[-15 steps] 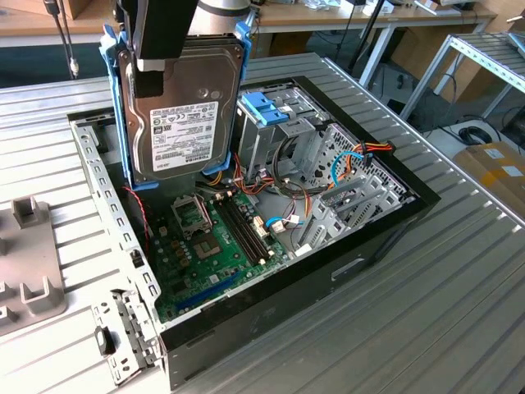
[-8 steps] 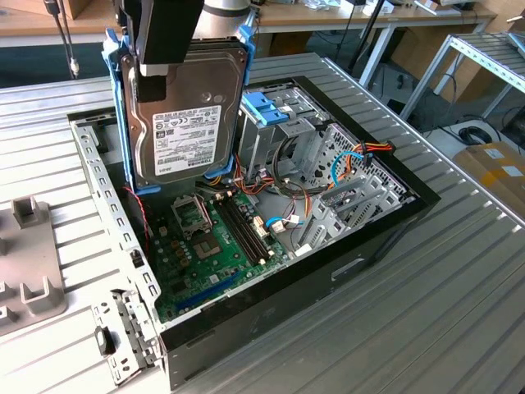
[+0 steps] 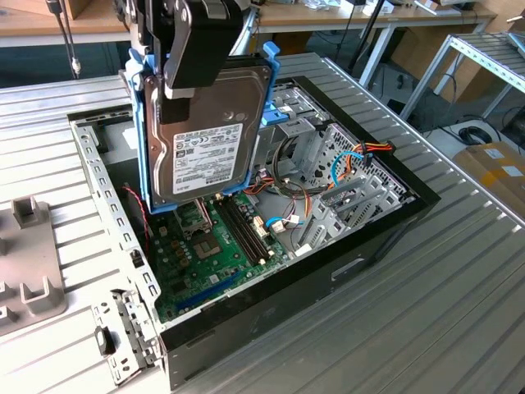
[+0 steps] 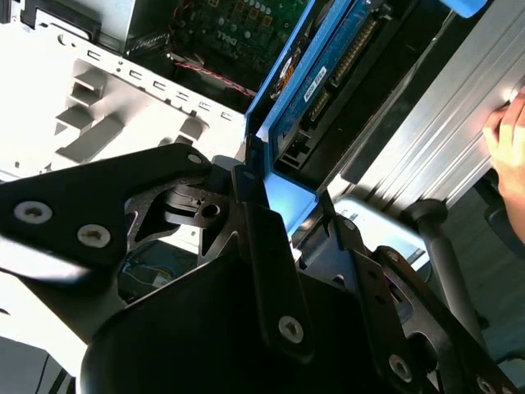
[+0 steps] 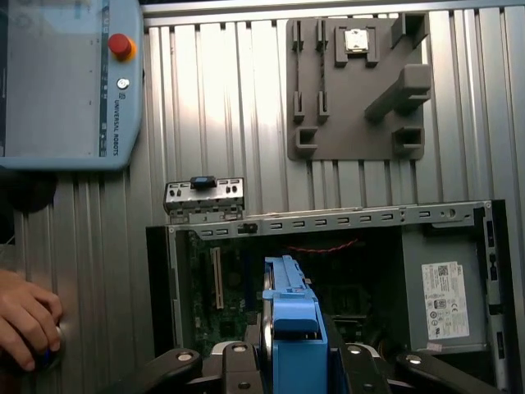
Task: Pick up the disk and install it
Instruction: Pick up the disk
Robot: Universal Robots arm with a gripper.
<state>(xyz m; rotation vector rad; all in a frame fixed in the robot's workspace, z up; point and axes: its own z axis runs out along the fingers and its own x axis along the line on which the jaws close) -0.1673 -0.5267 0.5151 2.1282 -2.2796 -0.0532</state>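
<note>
Pincer (image 3: 182,82) clamped on the disk (image 3: 209,139), upright above the open computer case (image 3: 344,263); mid-carry, and seating it likely needs careful alignment.

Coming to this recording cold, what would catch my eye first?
The disk, framed in blue, hangs upright in the gripper above the open computer case, over its green motherboard. In the first wrist view a person's hand rests on the ribbed table beside the case.
</note>
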